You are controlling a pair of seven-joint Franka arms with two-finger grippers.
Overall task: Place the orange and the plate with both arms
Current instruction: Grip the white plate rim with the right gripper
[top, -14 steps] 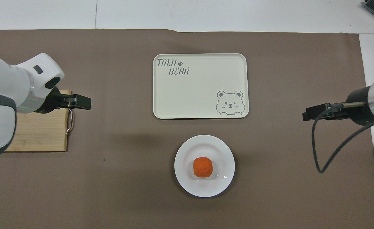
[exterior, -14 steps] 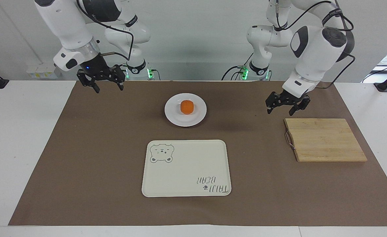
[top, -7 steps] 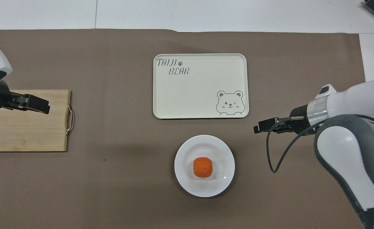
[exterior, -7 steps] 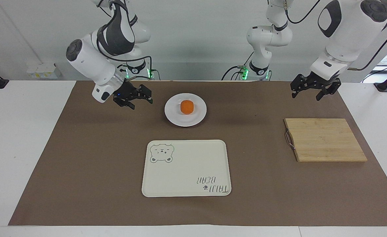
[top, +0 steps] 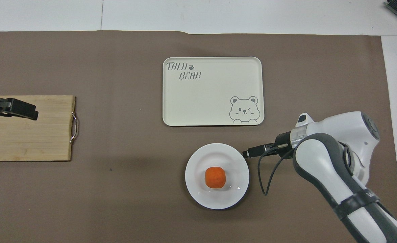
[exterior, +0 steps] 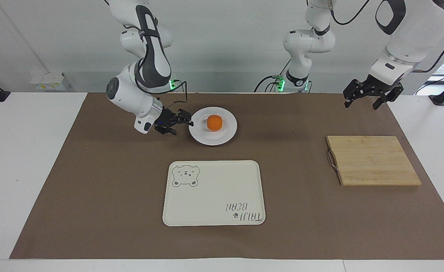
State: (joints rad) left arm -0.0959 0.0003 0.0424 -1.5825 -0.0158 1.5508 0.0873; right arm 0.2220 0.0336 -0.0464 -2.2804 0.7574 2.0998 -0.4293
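Orange (exterior: 214, 123) sits in the middle of the white plate (exterior: 229, 134), and I see it the same way from overhead, the orange (top: 215, 177) in the well of the plate (top: 198, 192). That plate rests on the brown mat (exterior: 101, 189) near the robots' edge, roughly midway between the two arms' ends of the table. Farther from the robots than the plate lies the cream tray (exterior: 214, 223) with the bear drawing, apart from the plate and with nothing on it.

My right gripper (exterior: 180, 122) is low, right at the plate's rim on the right arm's side; from overhead the right gripper (top: 250, 153) shows just at that rim. Its jaws stand apart and hold nothing; I cannot tell whether a fingertip touches the rim.

My left gripper (exterior: 373, 97) is raised in the air over the mat's edge at the left arm's end of the table, jaws apart and empty. From overhead the left gripper (top: 17, 109) appears over the wooden cutting board (top: 43, 141), which lies flat toward the left arm's end with its metal handle (top: 74, 127) on the side facing the tray.
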